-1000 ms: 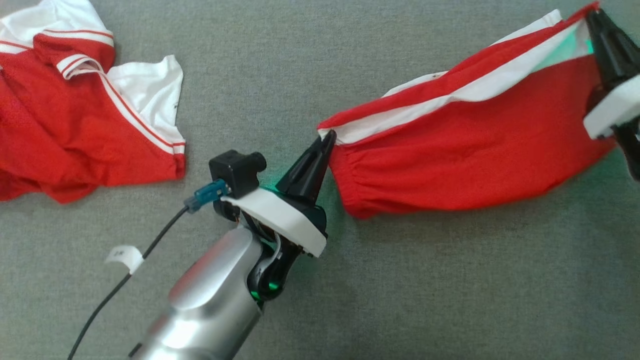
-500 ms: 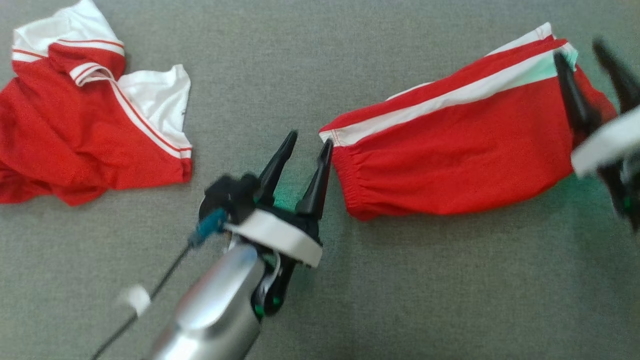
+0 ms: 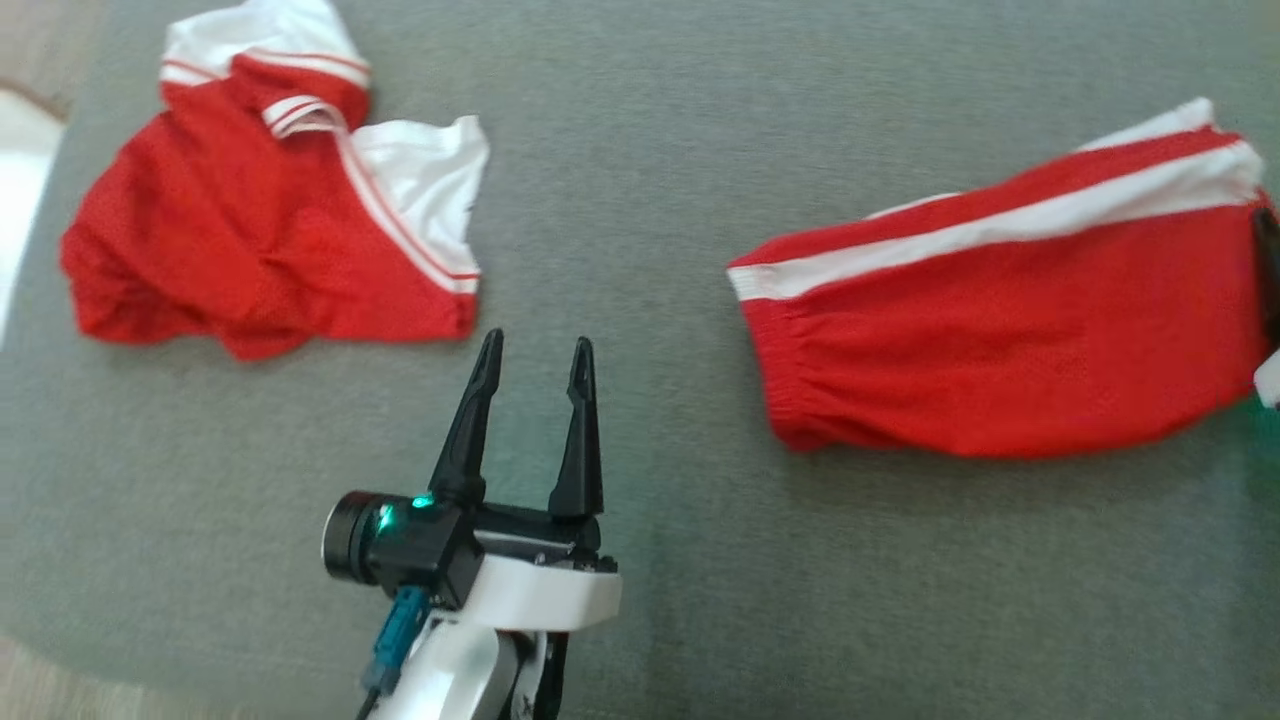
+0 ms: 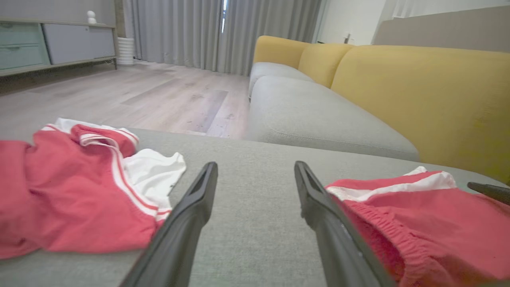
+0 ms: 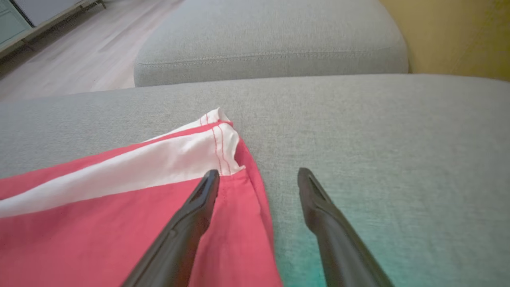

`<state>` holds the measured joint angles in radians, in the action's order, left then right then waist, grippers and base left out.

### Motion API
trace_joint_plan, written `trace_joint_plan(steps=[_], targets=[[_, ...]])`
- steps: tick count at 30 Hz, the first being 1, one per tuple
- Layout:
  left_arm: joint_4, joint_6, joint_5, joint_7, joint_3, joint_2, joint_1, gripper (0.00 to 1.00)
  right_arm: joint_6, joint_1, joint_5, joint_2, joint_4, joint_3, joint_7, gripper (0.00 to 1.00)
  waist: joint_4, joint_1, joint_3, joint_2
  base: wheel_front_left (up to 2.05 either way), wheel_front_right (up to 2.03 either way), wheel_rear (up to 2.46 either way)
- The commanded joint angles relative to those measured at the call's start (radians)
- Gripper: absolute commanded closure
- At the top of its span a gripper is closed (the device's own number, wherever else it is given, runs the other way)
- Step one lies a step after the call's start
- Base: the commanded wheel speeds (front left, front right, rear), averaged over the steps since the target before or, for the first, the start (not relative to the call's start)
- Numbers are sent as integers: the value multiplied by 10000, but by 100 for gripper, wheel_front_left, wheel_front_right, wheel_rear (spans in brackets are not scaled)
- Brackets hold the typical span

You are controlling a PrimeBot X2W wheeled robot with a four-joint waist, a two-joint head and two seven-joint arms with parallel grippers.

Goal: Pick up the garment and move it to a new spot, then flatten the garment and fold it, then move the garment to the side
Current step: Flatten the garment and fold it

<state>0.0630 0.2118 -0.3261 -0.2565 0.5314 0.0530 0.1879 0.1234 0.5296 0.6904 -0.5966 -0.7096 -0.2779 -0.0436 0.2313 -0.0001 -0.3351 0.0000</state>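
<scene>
The shorts (image 3: 1010,330) lie on the grey sofa seat (image 3: 640,150), well apart from the red-and-white jersey (image 3: 250,260) and off to its right in the head view. They are folded flat into one long red band that slants, with the end away from the jersey sitting higher in that view. A broad white stripe runs along the upper edge. Above it come a narrow red strip and a thin sliver of white. The end facing the jersey is the gathered elastic waistband, puckered in small ridges. The far end is a hem corner where red stitch lines cross the white stripe. The red cloth is mostly smooth, with faint ripples.

The left jaws stand wide open and hold nothing. Their two dark fingers (image 3: 467,430) point up the head view just beyond the jersey's lower right corner, over bare seat between the jersey and the waistband and touching neither.

The right jaws are at the shorts' hem end, the end farthest from the jersey. They are also spread wide, with no cloth pinched. In the right wrist view one finger (image 5: 191,223) lies over the red fabric by the hem corner and the other over bare seat. I cannot tell whether that finger touches the cloth.
</scene>
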Motion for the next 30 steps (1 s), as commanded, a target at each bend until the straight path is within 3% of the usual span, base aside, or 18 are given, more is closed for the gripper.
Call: trace_joint_plan(steps=[1,8,9,10,11,17,30], targets=[[-445,77,109,-51,-326,-20,89,0,73,154,-12,-60,39,17,78,0,282,1,-11,0,0,0,0],[-770,185,59,-52,19,-25,-48,0,73,567,-28,350,-1593,504,692,0,755,1,134,0,0,0,0],[-758,207,93,-52,37,-26,-46,0,73,564,142,482,-1608,504,762,13,771,1,177,0,0,0,0],[-736,226,114,-52,39,-26,-57,0,73,538,381,619,-1552,500,834,72,766,1,223,0,0,0,0],[-712,244,129,-52,21,-26,-76,0,73,491,630,735,-1435,454,929,100,736,1,274,0,0,0,0],[-470,199,348,-52,-153,-27,-202,0,73,183,1381,720,-729,109,799,100,231,1,625,0,0,0,0],[-24,-265,108,-53,-306,-27,-535,0,73,-163,1602,-209,-1038,58,-178,100,-1126,1,1532,0,0,0,0]])
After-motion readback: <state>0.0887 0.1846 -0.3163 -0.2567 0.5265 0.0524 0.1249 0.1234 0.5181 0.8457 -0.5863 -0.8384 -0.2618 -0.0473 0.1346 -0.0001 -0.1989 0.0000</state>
